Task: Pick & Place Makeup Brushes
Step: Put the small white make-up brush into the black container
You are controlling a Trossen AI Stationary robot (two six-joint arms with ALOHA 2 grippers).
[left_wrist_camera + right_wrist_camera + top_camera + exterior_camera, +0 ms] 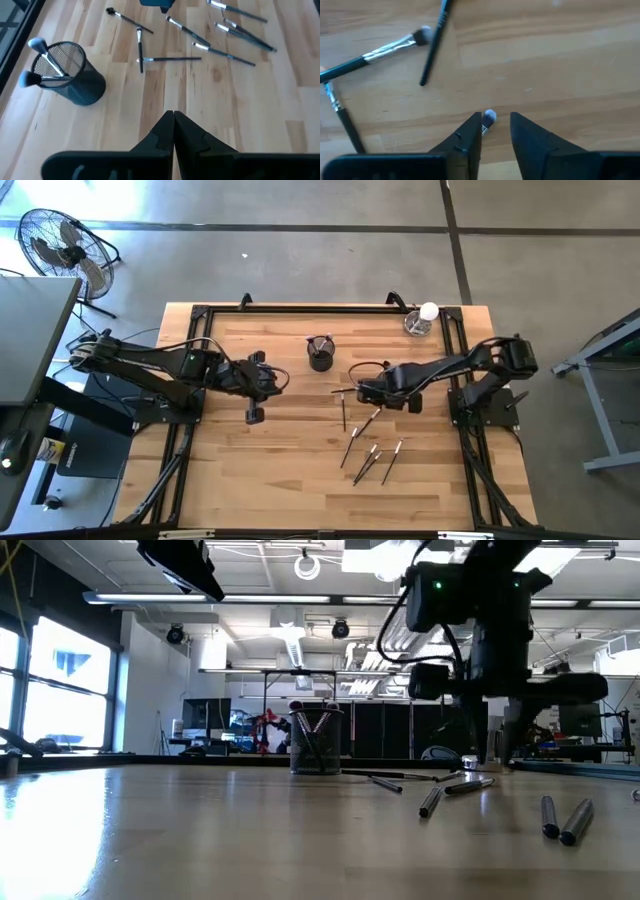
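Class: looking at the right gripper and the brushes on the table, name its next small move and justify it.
Probably close the right gripper: its fingers stand open over the table with a brush tip between them, and the mesh cup already holds brushes, so gripping this one likely comes next.

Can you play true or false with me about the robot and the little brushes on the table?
1. The black mesh cup already has brushes in it. True: two brushes with pale blue tips stick out of it.
2. The left gripper is wide open. False: its fingers are pressed shut together, holding nothing.
3. The right gripper has its fingers apart, with a small brush tip showing between them. True.
4. All the brushes are in the cup. False: several loose brushes lie on the wooden table.
5. The clear glass with the white ball sits in the middle of the table. False: it stands near a far corner, on the right arm's side.
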